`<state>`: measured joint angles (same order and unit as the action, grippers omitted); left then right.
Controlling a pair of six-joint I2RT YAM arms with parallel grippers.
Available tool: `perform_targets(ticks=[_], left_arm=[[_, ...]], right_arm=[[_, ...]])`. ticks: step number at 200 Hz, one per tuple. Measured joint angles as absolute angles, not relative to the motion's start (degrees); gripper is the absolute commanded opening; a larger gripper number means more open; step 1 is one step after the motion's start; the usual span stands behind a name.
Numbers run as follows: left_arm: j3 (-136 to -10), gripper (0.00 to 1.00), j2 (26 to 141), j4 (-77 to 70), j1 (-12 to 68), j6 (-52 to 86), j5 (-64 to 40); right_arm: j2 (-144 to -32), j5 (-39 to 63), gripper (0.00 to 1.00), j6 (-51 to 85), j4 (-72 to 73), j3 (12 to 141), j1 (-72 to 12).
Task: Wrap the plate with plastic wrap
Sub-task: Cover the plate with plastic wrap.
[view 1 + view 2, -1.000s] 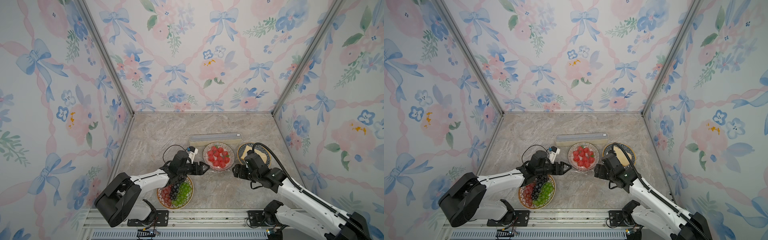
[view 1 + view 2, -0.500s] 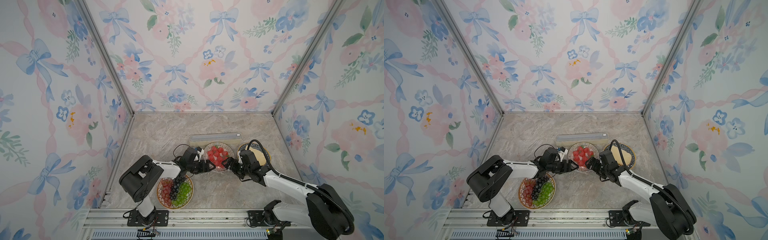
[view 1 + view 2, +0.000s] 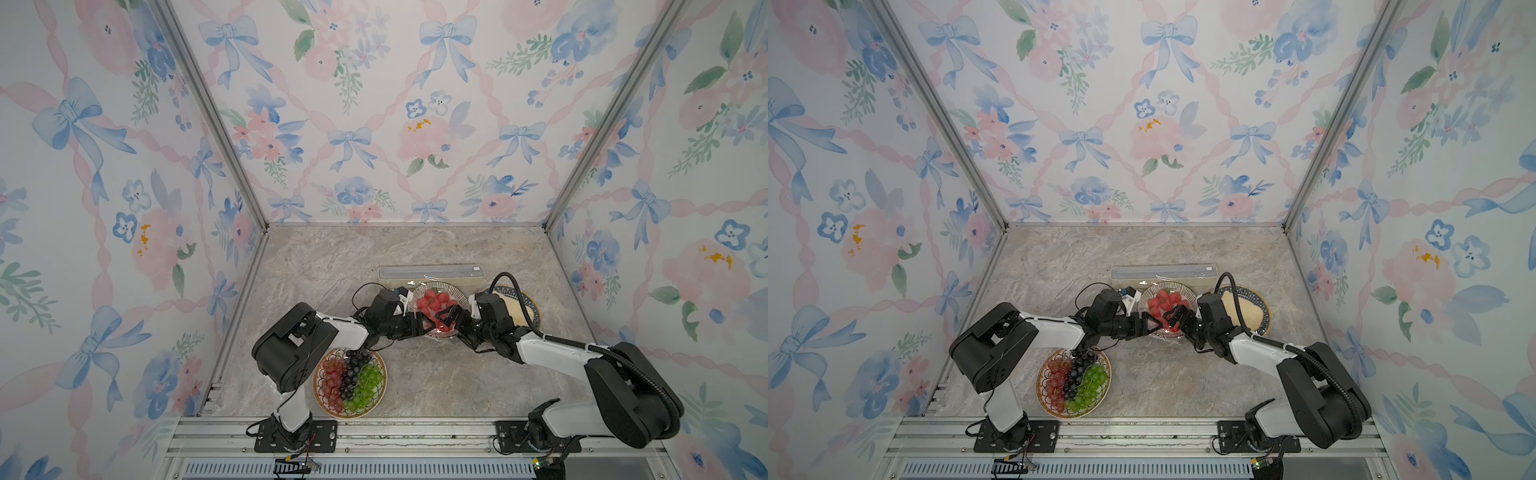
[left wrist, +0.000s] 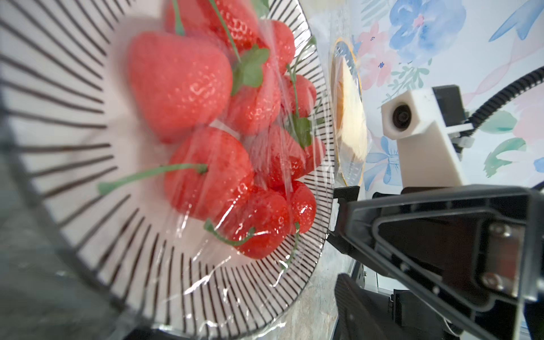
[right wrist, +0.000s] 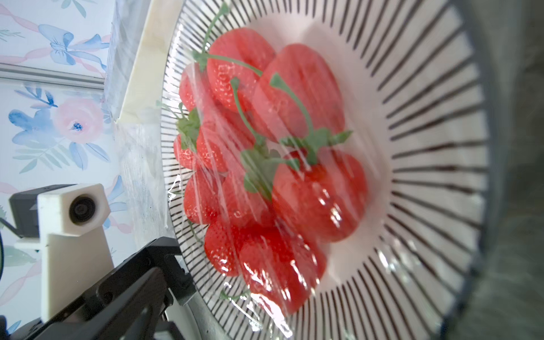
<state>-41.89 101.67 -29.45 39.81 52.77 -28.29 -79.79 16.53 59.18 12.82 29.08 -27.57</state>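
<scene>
A: Going from the left, where does the job stand?

B: Near the front edge of the table [image 3: 332, 266], left of middle, the grape plate [image 3: 376, 399] shows no film. Just behind it the left gripper [image 3: 420, 323] reaches to the front rim of the striped plate [image 3: 459, 291] of strawberries [image 3: 434, 301]. Its jaws stand apart. Whether any film lies between them cannot be told.

A: And the plastic wrap?

B: The plastic wrap [image 5: 391, 262] lies over the strawberries and across the striped plate, creased and glossy, with a ruffled loose edge at the front rim. It seems to run back to the cream box [image 3: 432, 272] just behind the plate, toward the back edge. Cut or uncut cannot be told.

A: The right side?

B: The right gripper [image 3: 445, 316] faces the left one across that rim, jaws wide, holding nothing that shows. Beyond it sits the gold-rimmed plate [image 3: 534, 309].

A: What is left?

B: The covering looks done. Tucking the edges under and freeing the film from the box probably remain.

A: Any writing?

B: None legible on the box or the plates.
</scene>
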Motion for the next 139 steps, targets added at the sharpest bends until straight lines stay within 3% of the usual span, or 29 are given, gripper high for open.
perform_targets(ticks=[77,139], left_arm=[[-32.64,0.81,91.94,-30.96,36.14,52.53,-25.26],[-32.73,0.79,94.0,-27.05,36.14,51.07,-24.93]], right_arm=[[-66.11,13.15,0.97,55.27,-2.48,27.86,-27.42],[-67.7,11.64,0.97,53.58,-6.55,26.11,-25.91]])
